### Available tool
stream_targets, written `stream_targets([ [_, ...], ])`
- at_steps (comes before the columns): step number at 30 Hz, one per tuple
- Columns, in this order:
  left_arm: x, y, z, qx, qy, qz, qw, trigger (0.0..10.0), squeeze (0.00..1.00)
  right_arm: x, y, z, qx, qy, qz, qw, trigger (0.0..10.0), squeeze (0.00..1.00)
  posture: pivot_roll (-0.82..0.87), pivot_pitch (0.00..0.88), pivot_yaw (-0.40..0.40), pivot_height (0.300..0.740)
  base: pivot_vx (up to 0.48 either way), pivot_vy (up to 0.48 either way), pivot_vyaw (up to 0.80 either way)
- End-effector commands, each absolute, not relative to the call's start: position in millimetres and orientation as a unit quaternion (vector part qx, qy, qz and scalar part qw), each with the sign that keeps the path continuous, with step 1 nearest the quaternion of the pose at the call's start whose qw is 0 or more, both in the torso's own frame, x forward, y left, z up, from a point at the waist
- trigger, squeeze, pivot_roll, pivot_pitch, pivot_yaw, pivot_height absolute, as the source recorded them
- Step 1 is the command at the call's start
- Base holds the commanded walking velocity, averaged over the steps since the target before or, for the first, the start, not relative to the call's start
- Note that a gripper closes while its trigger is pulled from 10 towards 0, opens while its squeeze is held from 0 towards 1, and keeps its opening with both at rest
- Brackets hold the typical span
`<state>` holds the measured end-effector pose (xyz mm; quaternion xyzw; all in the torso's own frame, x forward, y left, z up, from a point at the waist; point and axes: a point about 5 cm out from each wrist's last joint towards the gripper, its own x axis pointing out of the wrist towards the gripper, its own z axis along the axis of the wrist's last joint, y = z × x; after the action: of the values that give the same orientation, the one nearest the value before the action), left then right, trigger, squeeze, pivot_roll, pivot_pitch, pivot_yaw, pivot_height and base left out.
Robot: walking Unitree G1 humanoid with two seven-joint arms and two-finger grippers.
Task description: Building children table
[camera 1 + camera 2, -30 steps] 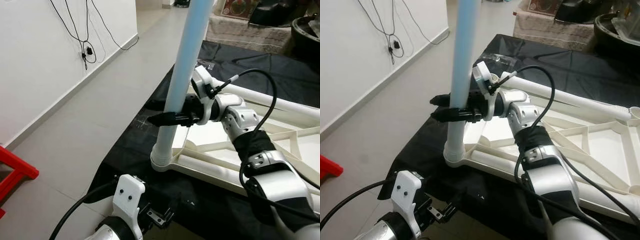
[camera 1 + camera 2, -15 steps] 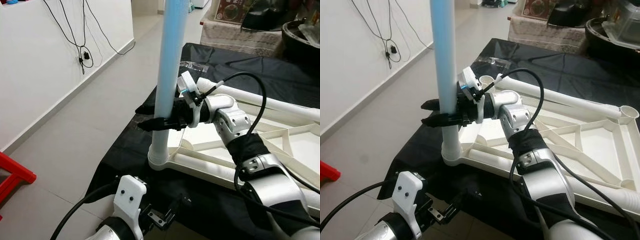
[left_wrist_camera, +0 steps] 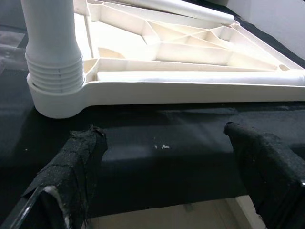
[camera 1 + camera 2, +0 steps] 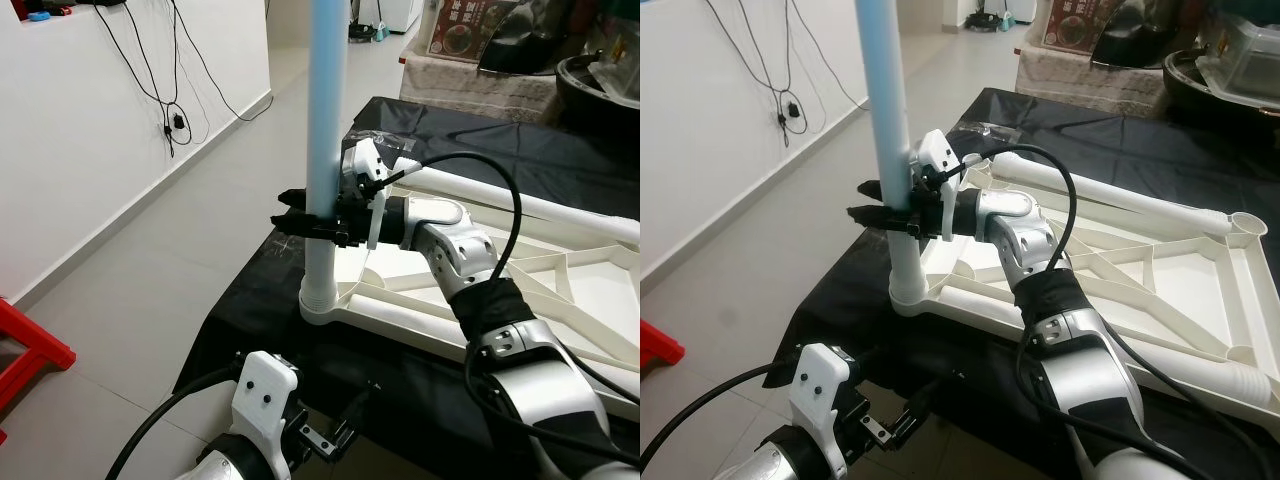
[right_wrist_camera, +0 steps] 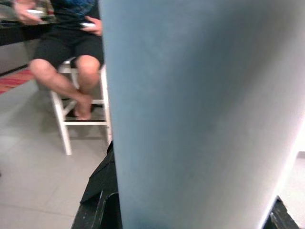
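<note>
Leg (image 4: 326,110) upright in tabletop (image 4: 1160,290) socket | right fingers (image 4: 300,224) clamp it | left fingers (image 3: 78,162) spread, low nearby

Right gripper (image 4: 300,222) clamps upright blue leg (image 4: 326,110) in tabletop (image 4: 560,300) socket.

Head views: bright, even indoor light; sharp focus; soft shadows only.
Floor (image 4: 150,290): pale sheen toward 12 o'clock.
Left wrist view: dimmer; black cloth (image 3: 162,143) dark; claw fingers (image 3: 78,167) blurred close up.
Right wrist view: blue leg (image 5: 200,114) out of focus, shaded at 9 o'clock; background soft.
</note>
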<state>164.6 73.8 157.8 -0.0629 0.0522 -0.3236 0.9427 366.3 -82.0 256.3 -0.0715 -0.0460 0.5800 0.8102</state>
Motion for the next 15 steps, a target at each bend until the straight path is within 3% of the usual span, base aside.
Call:
stream_targets([
  [1, 165.1, 75.5, 151.6, -0.054, 0.064, -0.322, 0.943, 10.0, 0.00, 370.0, -91.5, 226.5, -0.084, 0.022, 0.543, 0.835, 10.0, 0.00, 0.24, 0.147, -0.038, 0.740, 0.000, 0.000, 0.00],
  [2, 165.8, 75.5, 151.6, -0.054, 0.063, -0.323, 0.943, 10.0, 0.00, 372.1, -96.0, 224.1, -0.070, 0.029, 0.508, 0.858, 10.0, 0.00, 0.24, 0.145, -0.040, 0.740, 0.000, 0.000, 0.00],
  [4, 165.8, 75.5, 151.6, -0.054, 0.063, -0.323, 0.943, 10.0, 0.00, 372.1, -96.0, 224.1, -0.070, 0.029, 0.508, 0.858, 10.0, 0.00, 0.24, 0.145, -0.040, 0.740, 0.000, 0.000, 0.00],
  [5, 166.8, 75.8, 151.7, -0.053, 0.063, -0.323, 0.943, 10.0, 0.00, 375.0, -102.5, 219.8, -0.055, 0.039, 0.452, 0.889, 10.0, 0.00, 0.23, 0.147, -0.033, 0.740, 0.000, 0.000, 0.00],
  [6, 166.8, 75.8, 151.7, -0.053, 0.063, -0.323, 0.943, 10.0, 0.00, 375.0, -102.5, 219.8, -0.055, 0.039, 0.452, 0.889, 10.0, 0.00, 0.23, 0.147, -0.033, 0.740, 0.000, 0.000, 0.00],
  [7, 167.6, 76.3, 151.6, -0.053, 0.062, -0.323, 0.943, 10.0, 0.00, 377.4, -108.5, 215.7, -0.034, 0.043, 0.387, 0.920, 10.0, 0.00, 0.23, 0.146, -0.031, 0.740, 0.000, 0.000, 0.00],
  [8, 167.6, 76.3, 151.6, -0.053, 0.062, -0.323, 0.943, 10.0, 0.00, 377.4, -108.5, 215.7, -0.034, 0.043, 0.387, 0.920, 10.0, 0.00, 0.23, 0.146, -0.031, 0.740, 0.000, 0.000, 0.00],
  [9, 168.2, 76.7, 151.6, -0.052, 0.062, -0.323, 0.943, 10.0, 0.00, 378.6, -113.5, 212.7, -0.023, 0.044, 0.329, 0.943, 10.0, 0.00, 0.23, 0.146, -0.029, 0.740, 0.000, 0.000, 0.00],
  [13, 168.6, 77.0, 151.4, -0.052, 0.062, -0.323, 0.943, 10.0, 0.00, 378.8, -116.8, 210.0, -0.008, 0.045, 0.276, 0.960, 10.0, 0.00, 0.23, 0.146, -0.030, 0.740, 0.000, 0.000, 0.00],
  [15, 169.1, 77.2, 151.2, -0.051, 0.061, -0.323, 0.943, 10.0, 0.00, 376.0, -120.8, 204.7, 0.011, 0.040, 0.179, 0.983, 10.0, 0.00, 0.23, 0.149, -0.028, 0.740, 0.000, 0.000, 0.00],
])
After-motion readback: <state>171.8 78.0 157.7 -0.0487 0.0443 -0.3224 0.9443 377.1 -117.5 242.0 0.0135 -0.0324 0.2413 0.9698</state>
